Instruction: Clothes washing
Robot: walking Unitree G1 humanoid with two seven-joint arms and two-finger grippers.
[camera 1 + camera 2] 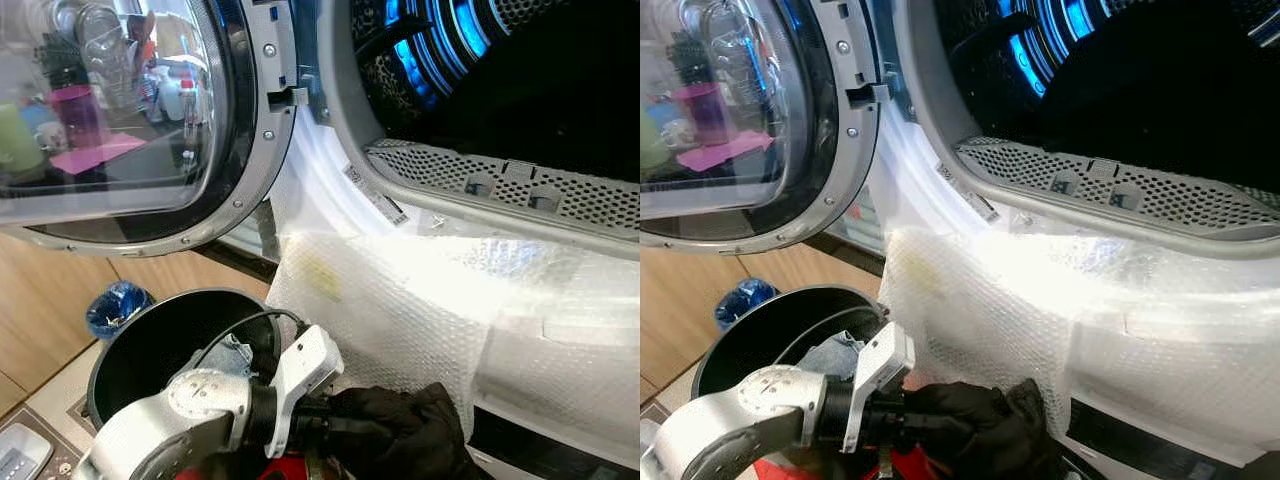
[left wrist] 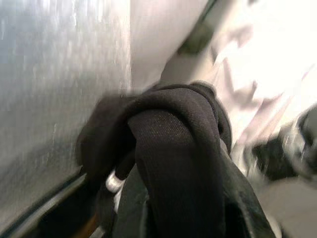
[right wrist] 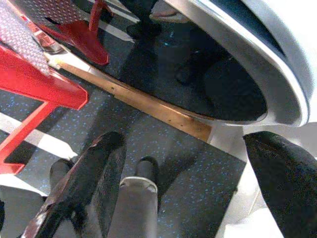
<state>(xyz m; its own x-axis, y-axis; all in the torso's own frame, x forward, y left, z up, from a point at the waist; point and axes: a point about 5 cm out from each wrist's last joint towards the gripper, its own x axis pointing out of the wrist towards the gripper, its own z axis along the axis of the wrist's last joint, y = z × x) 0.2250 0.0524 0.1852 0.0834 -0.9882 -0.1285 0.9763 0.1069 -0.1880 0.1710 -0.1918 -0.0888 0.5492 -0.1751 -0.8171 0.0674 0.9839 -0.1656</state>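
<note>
The washing machine's drum (image 1: 520,90) stands open above me, lit blue inside, with dark laundry and a spotted cloth (image 1: 385,60) in it. Its round glass door (image 1: 120,110) is swung out to the left. Low in front of the machine, my left gripper (image 1: 335,420) is shut on a black garment (image 1: 400,430), which wraps over the fingers in the left wrist view (image 2: 173,148). Below the arm stands a black bucket (image 1: 130,330) holding a blue cloth (image 1: 835,352). My right gripper (image 3: 188,144) hangs open over the floor, fingers wide apart and holding nothing.
Bubble wrap (image 1: 420,310) covers the machine's front below the drum's perforated lip (image 1: 500,180). A blue bag (image 1: 115,308) lies beside the bucket by the wooden cabinet front. A red frame (image 3: 44,79) and dark speckled floor lie under the right gripper.
</note>
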